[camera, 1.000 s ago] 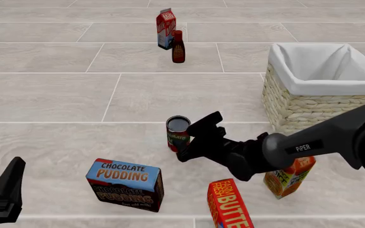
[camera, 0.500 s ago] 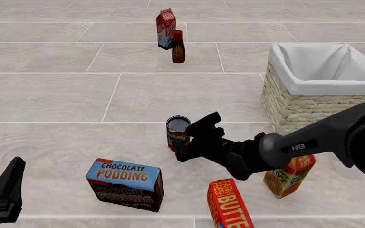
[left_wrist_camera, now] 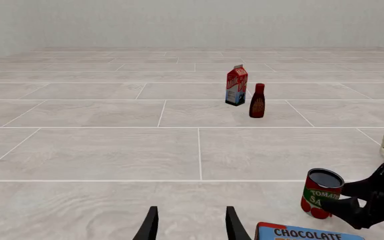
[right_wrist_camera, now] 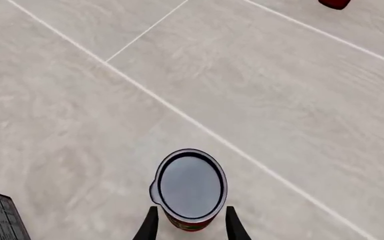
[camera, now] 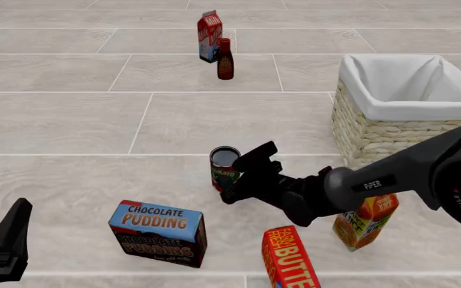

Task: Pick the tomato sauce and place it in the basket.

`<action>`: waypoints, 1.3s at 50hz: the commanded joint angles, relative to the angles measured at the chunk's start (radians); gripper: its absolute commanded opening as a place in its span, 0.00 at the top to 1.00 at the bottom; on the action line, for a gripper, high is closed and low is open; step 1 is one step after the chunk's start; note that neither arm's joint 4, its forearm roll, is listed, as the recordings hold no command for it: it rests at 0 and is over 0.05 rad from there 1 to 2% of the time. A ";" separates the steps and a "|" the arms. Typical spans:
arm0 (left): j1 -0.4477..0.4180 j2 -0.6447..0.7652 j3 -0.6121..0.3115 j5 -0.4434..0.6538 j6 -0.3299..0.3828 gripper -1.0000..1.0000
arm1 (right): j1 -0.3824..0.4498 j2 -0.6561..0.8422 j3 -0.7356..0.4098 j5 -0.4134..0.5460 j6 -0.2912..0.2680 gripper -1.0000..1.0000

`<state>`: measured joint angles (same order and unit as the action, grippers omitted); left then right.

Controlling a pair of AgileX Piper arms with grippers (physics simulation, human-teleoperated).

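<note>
The right pincer [camera: 235, 180] has edged slightly closer to the tomato sauce [camera: 224, 167]; its fingers straddle the upright can, open, not yet gripping.

Milk carton [camera: 209, 36], bottle [camera: 225, 59], pudding box [camera: 159, 233], butter [camera: 290, 259].

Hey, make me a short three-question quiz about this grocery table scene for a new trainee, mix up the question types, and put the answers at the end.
1. True or false: the tomato sauce can already lies inside the basket.
2. Multiple choice: which arm is at the can? A) left gripper B) right gripper C) both
3. Short answer: what stands right beside the dark sauce bottle at the far side of the table?

Key:
1. False; it stands upright on the table, outside the basket.
2. B; its jaws sit on either side of the can, while the left one is off to the side, open.
3. The milk carton.
</note>
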<state>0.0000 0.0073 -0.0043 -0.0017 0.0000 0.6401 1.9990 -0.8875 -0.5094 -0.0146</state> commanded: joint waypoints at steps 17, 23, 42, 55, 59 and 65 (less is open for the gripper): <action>0.000 0.000 0.000 0.000 0.000 0.00 | 0.001 0.017 -0.015 0.004 0.003 0.00; 0.000 0.000 0.000 0.000 0.000 0.00 | 0.001 0.021 -0.017 0.002 0.003 0.00; 0.000 0.000 0.000 0.000 0.000 0.00 | 0.002 0.026 -0.027 0.009 0.000 0.00; 0.000 0.000 0.000 0.000 0.000 0.00 | 0.004 0.035 -0.034 0.011 0.004 0.00; 0.000 0.000 0.000 0.000 0.000 0.00 | 0.003 0.041 -0.035 0.008 0.004 0.00; 0.000 0.000 0.000 0.000 0.000 0.00 | 0.004 0.040 -0.038 0.013 0.004 0.00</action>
<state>0.0000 0.0073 -0.0043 -0.0017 0.0000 0.6432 2.0360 -0.9213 -0.4999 -0.0116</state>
